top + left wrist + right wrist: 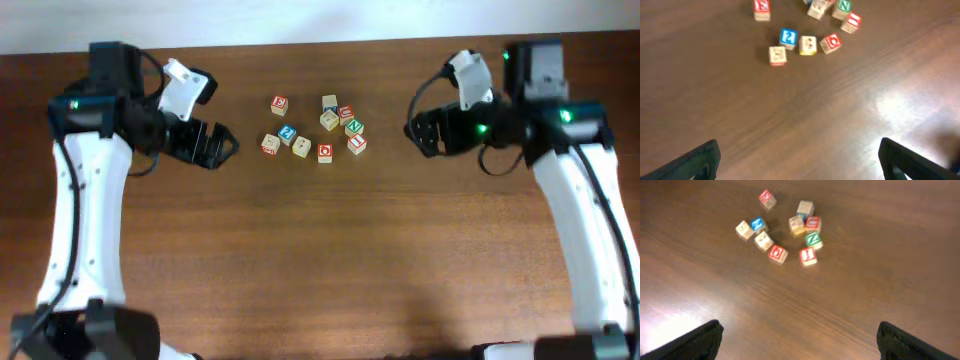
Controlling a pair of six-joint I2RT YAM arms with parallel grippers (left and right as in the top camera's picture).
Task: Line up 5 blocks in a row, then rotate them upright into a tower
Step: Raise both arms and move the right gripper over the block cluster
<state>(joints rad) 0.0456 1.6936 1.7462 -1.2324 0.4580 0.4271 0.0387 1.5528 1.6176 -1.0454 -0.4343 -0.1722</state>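
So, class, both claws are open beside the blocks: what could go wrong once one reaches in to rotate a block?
1. The left claw and right claw face the same cluster; both reaching in could collide.
2. The green N block is packed against the red block, so open jaws may knock that askew.
3. The blue block sits right beside a tan block; the wrong one could get turned.
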